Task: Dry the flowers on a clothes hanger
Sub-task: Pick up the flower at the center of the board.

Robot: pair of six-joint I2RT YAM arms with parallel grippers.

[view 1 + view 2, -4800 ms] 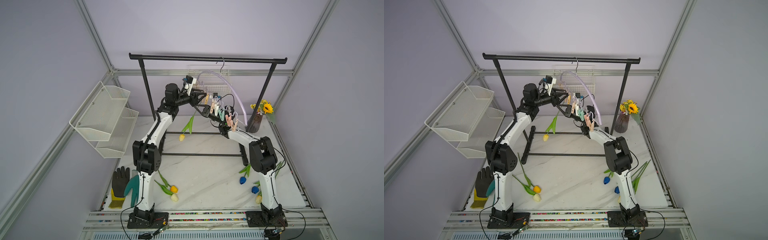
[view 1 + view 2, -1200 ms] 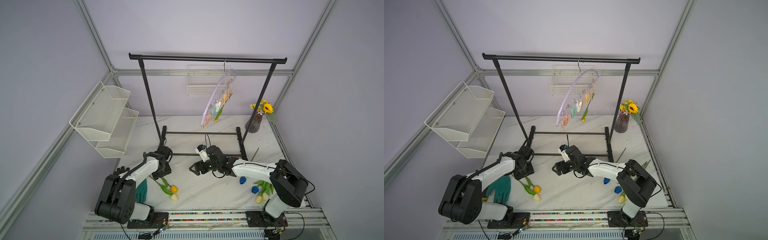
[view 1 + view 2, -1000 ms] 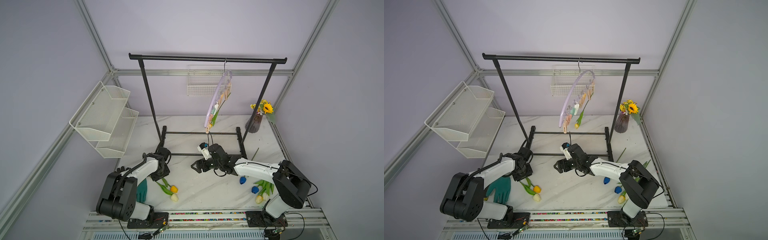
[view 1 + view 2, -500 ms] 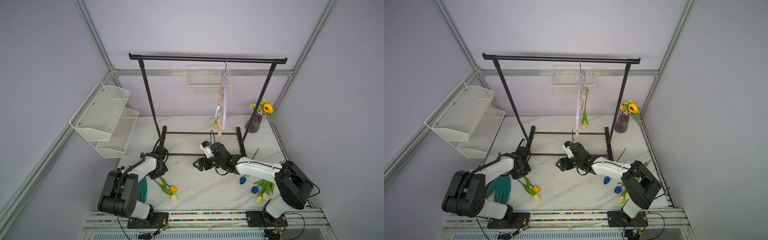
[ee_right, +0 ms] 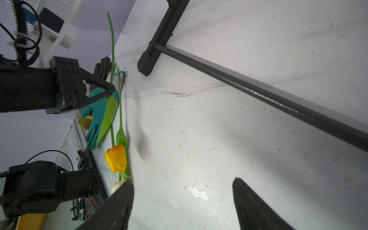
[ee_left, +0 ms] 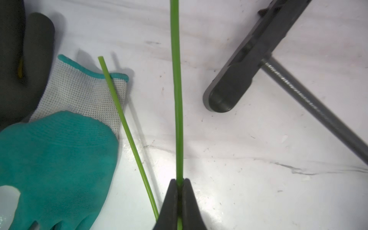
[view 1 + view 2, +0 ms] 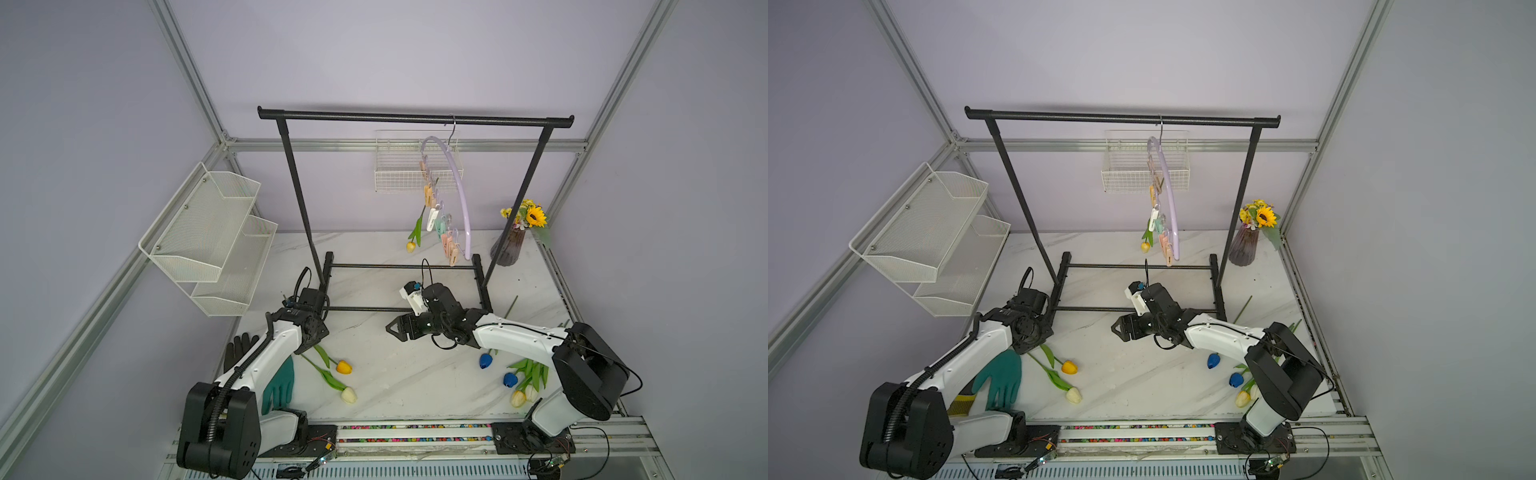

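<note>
In both top views the hanger (image 7: 461,195) (image 7: 1170,199) hangs from the rack (image 7: 415,119), with one yellow tulip (image 7: 411,245) already pinned on it, head down. The other flowers are on or just over the table (image 7: 395,374): an orange tulip (image 7: 344,367) and a cream tulip (image 7: 348,395) on the robot's left, blue tulips (image 7: 485,360) on its right. The left gripper (image 7: 305,348) is low over the orange tulip's stem; its jaws are hidden here. The right gripper (image 7: 392,328) hovers over bare table, holding nothing.

From the left wrist, the left gripper (image 6: 179,182) is closed tight on a stem (image 6: 177,99). A second stem (image 6: 127,127) lies just beside it, across the cuff of a glove (image 6: 55,159).

From the right wrist, the right gripper (image 5: 183,180) stands wide open. The held stem seems to be that of the orange tulip (image 5: 116,158), whose head is already off the table.

I think the risks are these: the stem is thin and smooth, so it may turn or slip in the jaws now that the head is off the table; the second stem may be dragged along; and the hanger hangs free, so it may swing away when a pin (image 7: 431,219) is pushed.
</note>
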